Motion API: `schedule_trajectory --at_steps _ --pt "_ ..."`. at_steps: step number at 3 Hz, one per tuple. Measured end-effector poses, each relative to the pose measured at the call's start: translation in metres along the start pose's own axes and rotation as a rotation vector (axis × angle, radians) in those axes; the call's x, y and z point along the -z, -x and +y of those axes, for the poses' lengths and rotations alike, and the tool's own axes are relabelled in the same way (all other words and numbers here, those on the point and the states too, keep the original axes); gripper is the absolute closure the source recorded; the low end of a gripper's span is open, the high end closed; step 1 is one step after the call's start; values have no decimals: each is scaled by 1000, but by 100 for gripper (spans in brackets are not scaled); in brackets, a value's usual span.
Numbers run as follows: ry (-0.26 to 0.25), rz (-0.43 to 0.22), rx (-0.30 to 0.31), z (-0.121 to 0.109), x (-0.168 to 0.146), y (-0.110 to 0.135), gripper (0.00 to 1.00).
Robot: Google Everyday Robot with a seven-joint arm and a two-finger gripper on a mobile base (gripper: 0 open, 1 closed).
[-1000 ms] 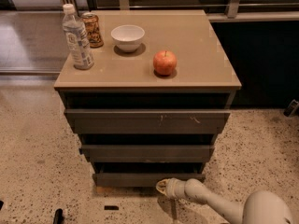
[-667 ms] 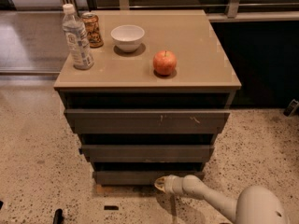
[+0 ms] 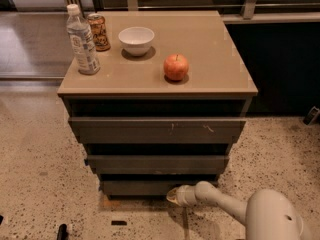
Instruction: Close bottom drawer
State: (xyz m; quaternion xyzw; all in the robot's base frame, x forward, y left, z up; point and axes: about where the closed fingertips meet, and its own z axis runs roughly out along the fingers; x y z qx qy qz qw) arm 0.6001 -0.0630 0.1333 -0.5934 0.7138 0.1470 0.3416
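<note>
The bottom drawer [image 3: 137, 187] is the lowest and narrowest of three dark grey-brown fronts on the cabinet, plain and unmarked, with a thin dark gap above it. It stands slightly out, as do the two fronts above. My gripper [image 3: 172, 196] is at the end of the white arm coming from the lower right. Its tip is at the lower right part of the bottom drawer's front, close to the floor.
The widest top drawer front [image 3: 157, 130] has white scratch marks; the middle front [image 3: 157, 164] lies between. On the tan cabinet top [image 3: 220, 74] stand a water bottle [image 3: 82, 41], a can [image 3: 98, 32], a white bowl [image 3: 136, 40] and an apple [image 3: 176, 67]. Speckled floor [image 3: 40, 164] surrounds the cabinet.
My gripper has shifted slightly forward with the bottom drawer's front. The bottom drawer is slightly further in; the other two look unchanged.
</note>
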Motion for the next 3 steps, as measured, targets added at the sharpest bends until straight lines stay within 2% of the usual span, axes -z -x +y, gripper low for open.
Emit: schedule_trajectory --at_steps 1,2,3 --pt "144 20 -40 32 17 1 100" --pt "278 9 -91 69 38 9 100" --pt "318 5 -97 80 41 12 79"
